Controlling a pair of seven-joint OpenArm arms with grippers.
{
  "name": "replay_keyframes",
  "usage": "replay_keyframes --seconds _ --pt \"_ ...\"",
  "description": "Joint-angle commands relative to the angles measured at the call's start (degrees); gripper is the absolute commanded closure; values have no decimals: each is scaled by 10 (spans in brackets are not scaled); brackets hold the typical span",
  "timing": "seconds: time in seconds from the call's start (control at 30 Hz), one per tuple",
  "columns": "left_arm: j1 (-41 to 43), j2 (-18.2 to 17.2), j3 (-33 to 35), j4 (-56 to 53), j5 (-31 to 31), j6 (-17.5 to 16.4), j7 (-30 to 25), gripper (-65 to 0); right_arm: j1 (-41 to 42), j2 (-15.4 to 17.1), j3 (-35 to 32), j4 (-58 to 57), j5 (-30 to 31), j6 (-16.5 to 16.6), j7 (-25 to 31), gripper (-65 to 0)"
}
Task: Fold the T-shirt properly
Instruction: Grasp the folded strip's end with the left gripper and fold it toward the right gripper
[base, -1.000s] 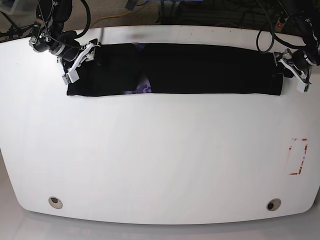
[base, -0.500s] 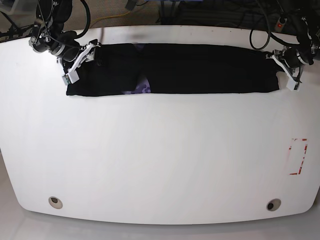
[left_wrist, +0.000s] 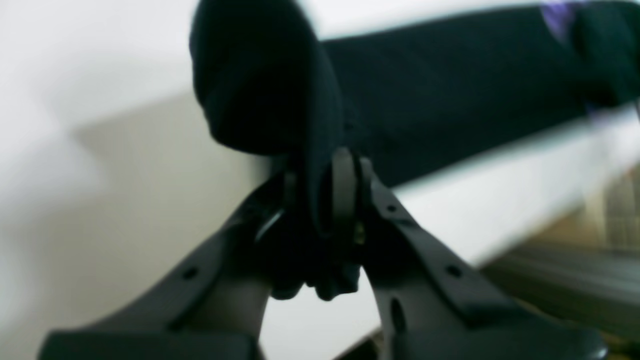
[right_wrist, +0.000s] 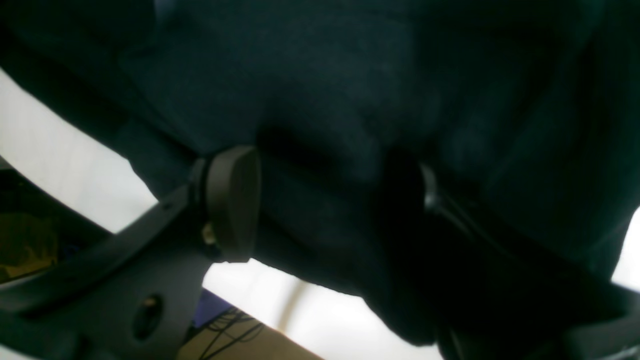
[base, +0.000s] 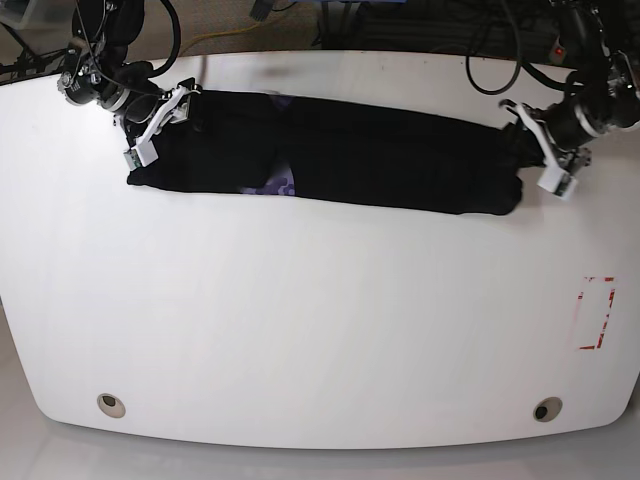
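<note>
The black T-shirt (base: 380, 150) lies as a long folded strip across the far part of the white table (base: 320, 320), slanting down to the right. A small purple-blue patch (base: 280, 185) shows near its front edge. My left gripper (base: 535, 150) is at the strip's right end. In the left wrist view it (left_wrist: 325, 200) is shut on a bunch of the black cloth (left_wrist: 450, 90). My right gripper (base: 150, 125) is at the strip's left end. In the right wrist view its fingers (right_wrist: 232, 200) stand around dark cloth (right_wrist: 320, 100) that fills the gap.
A red dashed rectangle mark (base: 597, 312) is on the table at the right. Two round holes (base: 111, 404) (base: 547, 409) sit near the front edge. Cables (base: 420, 25) run behind the far edge.
My left gripper has moved left and toward the front, pulling the shirt's right end with it. The strip is shorter and slanted. The right gripper has stayed in place.
</note>
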Motion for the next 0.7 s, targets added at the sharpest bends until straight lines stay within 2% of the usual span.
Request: replay_keyframes --seconds 0.0,0.1,0.23,0.47,0.67 --pt "-17 5 50 15 -11 -1 -15 -11 3 5 3 12 10 -1 8 -366" --pt "-32 15 100 13 -6 -1 -17 -11 3 -2 3 12 9 -1 8 -366" --pt "-62 52 136 11 20 -1 -15 -11 3 -4 3 12 9 -1 8 -366" --pt "-96 114 186 10 112 -1 -14 -11 3 -5 3 12 9 -1 8 -366" --pt "-109 124 259 10 153 -1 -14 -13 7 -5 3 12 10 -1 8 -366"
